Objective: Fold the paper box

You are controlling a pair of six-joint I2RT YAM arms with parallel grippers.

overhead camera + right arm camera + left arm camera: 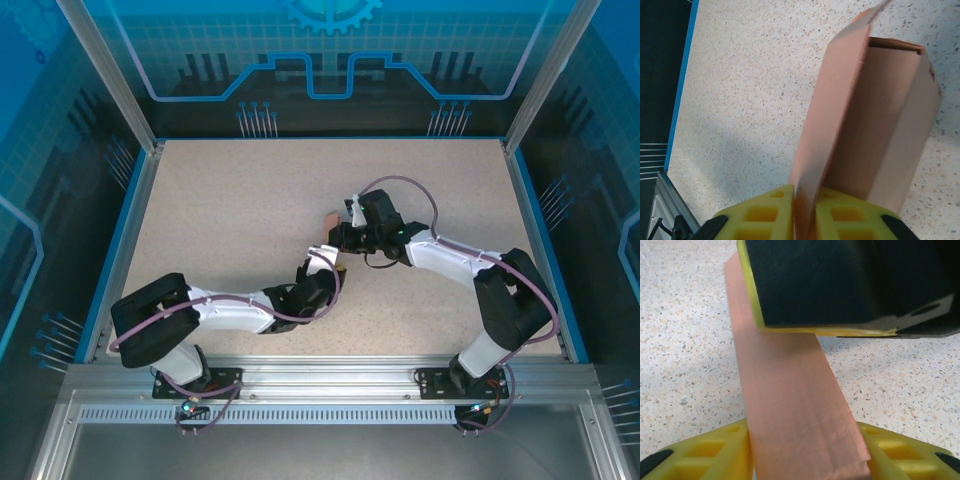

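The paper box (pixel 790 390) is a salmon-orange card sleeve, held up by my right gripper near the table's middle (pixel 328 221). My left gripper (pixel 805 445) is closing on its near end, with a yellow finger (pixel 715 452) against each long side. My right gripper (pixel 805 205) is shut on one thin wall of the box (pixel 880 125), whose far end stands open with a flap sticking up. In the left wrist view a black, yellow-edged finger of the right gripper (pixel 840 285) covers the box's far end. From above, the left gripper (pixel 335 268) and the right gripper (pixel 341 237) nearly meet.
The speckled beige tabletop (pixel 230 220) lies all round, bordered by a blue rim (pixel 120 240) and aluminium posts. Both arms reach inward from the near edge, the right arm's cable (pixel 400 185) looping above it.
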